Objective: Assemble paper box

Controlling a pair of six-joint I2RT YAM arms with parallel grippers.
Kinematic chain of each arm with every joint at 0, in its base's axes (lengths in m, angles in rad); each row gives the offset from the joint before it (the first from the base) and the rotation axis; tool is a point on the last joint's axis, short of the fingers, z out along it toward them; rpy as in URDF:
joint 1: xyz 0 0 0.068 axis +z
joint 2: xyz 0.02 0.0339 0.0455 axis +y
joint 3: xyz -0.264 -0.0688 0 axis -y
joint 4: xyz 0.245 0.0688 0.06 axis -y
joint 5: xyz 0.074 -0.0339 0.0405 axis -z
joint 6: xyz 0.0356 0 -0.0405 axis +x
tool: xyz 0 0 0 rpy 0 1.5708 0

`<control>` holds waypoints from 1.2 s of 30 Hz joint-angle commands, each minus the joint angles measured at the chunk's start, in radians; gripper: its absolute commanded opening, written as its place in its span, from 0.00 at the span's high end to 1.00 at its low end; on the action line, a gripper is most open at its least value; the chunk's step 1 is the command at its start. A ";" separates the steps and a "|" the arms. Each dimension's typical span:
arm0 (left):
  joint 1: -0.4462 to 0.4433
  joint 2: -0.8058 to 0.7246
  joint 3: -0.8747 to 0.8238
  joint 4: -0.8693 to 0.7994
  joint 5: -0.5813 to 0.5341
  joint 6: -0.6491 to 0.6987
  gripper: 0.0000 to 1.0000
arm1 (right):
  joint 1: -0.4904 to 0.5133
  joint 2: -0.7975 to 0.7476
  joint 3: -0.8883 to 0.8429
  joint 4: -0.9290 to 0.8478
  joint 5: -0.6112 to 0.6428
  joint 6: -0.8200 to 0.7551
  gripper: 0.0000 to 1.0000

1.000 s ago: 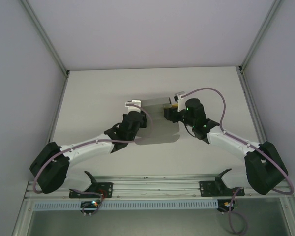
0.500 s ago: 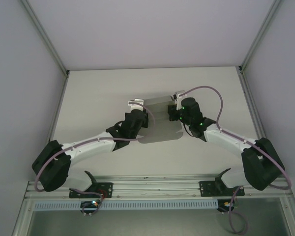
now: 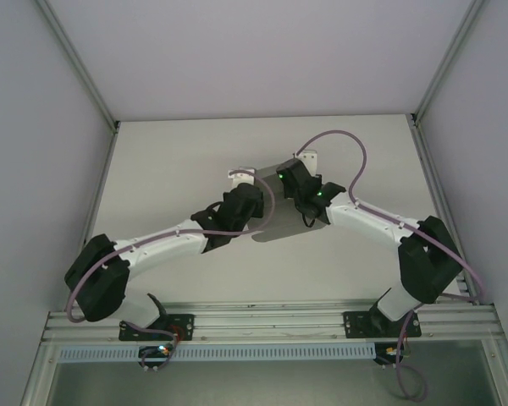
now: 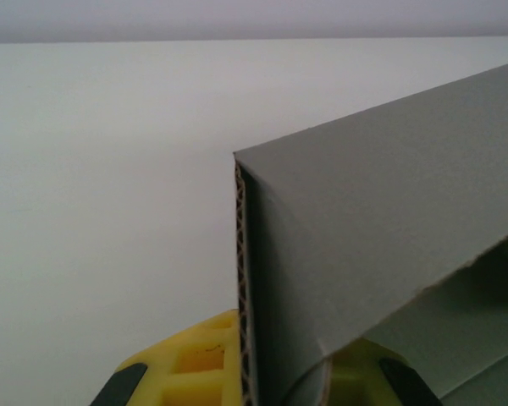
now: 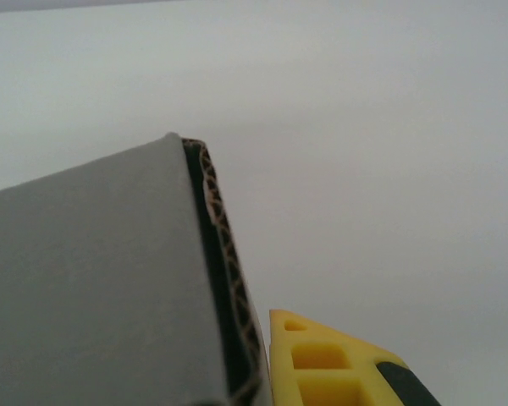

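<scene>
The paper box (image 3: 272, 225) is a grey corrugated card piece, held partly folded off the table between both arms at mid-table. In the left wrist view a wall of the paper box (image 4: 364, 220) stands on edge between my yellow fingers (image 4: 190, 368); my left gripper (image 4: 262, 385) is shut on it. In the right wrist view the paper box (image 5: 93, 288) presses its doubled edge against the one yellow finger (image 5: 322, 364) that shows; my right gripper (image 5: 241, 364) is shut on it, its other finger hidden by card. From above, the left gripper (image 3: 240, 178) and right gripper (image 3: 295, 169) meet at the card.
The white table (image 3: 169, 152) lies inside pale walls with aluminium posts at its back corners (image 3: 114, 125). A metal rail (image 3: 271, 320) carrying the arm bases runs along the near edge.
Both grippers have moved away from the bases and closer together. The right arm swung left over the card, and the card now looks narrower and more covered.
</scene>
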 commanded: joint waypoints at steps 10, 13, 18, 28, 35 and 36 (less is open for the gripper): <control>0.024 -0.066 0.003 -0.125 -0.179 -0.066 1.00 | -0.102 0.172 0.074 -0.196 0.608 -0.002 1.00; 0.024 -0.066 0.008 -0.138 -0.179 -0.066 1.00 | -0.075 0.202 0.051 0.000 0.637 -0.230 1.00; 0.028 -0.073 0.001 -0.142 -0.180 -0.082 1.00 | -0.067 0.214 0.023 0.100 0.621 -0.343 1.00; 0.039 -0.064 -0.002 -0.143 -0.167 -0.098 1.00 | -0.078 -0.036 -0.229 0.474 -0.061 -0.156 0.81; 0.049 -0.076 -0.027 -0.102 -0.121 -0.060 1.00 | -0.133 -0.151 -0.331 0.661 -0.735 -0.342 0.35; 0.052 -0.080 -0.031 -0.100 -0.113 -0.056 1.00 | -0.136 -0.170 -0.339 0.655 -0.814 -0.373 0.29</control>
